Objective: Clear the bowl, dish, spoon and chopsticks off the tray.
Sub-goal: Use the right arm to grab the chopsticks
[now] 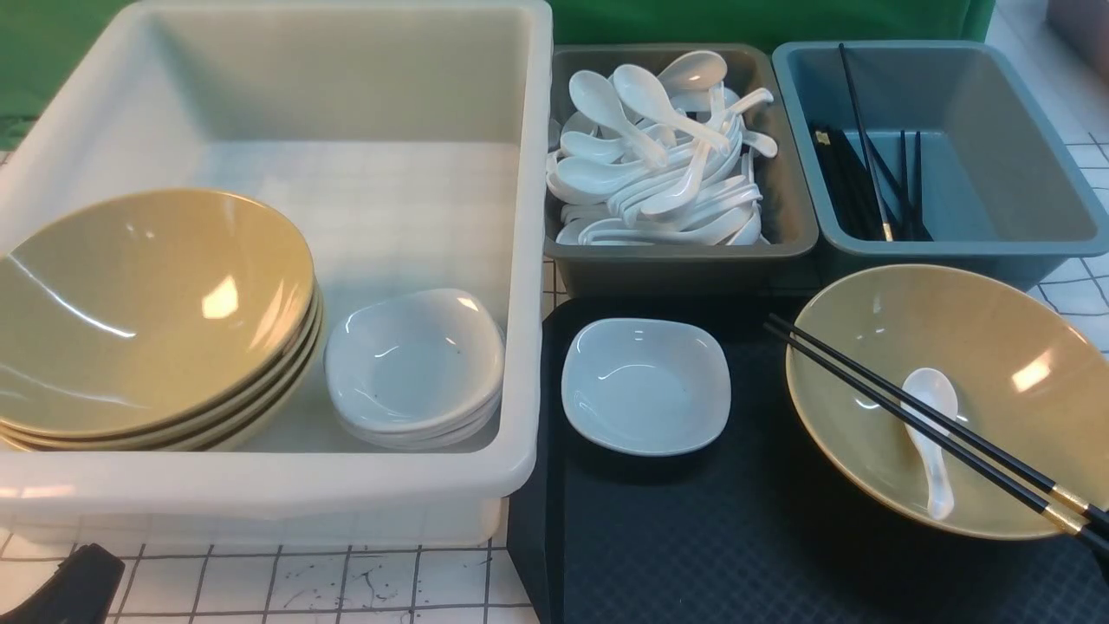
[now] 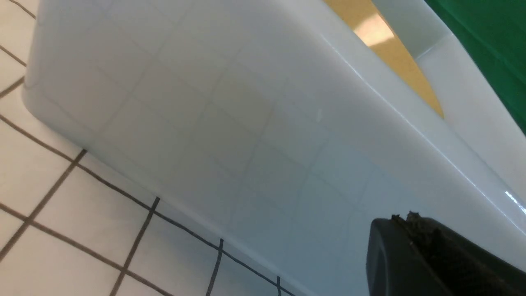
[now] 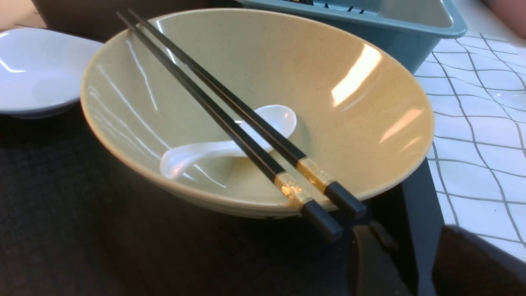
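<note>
The black tray (image 1: 693, 537) holds the small white dish (image 1: 645, 386) and, to its right, the tan bowl (image 1: 996, 364). The white spoon (image 1: 931, 433) lies inside the bowl, and the black chopsticks (image 1: 866, 392) rest across its rim. In the right wrist view my right gripper (image 3: 415, 250) is open and empty, just short of the thick ends of the chopsticks (image 3: 246, 113), over the rim of the tray (image 3: 61, 205). The bowl (image 3: 328, 61), spoon (image 3: 197, 154) and dish (image 3: 33, 74) lie beyond it. My left gripper (image 1: 65, 585) is shut and empty, low beside the white tub (image 2: 246, 123).
The white tub (image 1: 528, 260) on the left holds stacked tan bowls (image 1: 147, 321) and stacked white dishes (image 1: 416, 368). Behind the tray stand a grey bin (image 1: 793, 225) of several spoons and a blue-grey bin (image 1: 996, 156) with chopsticks.
</note>
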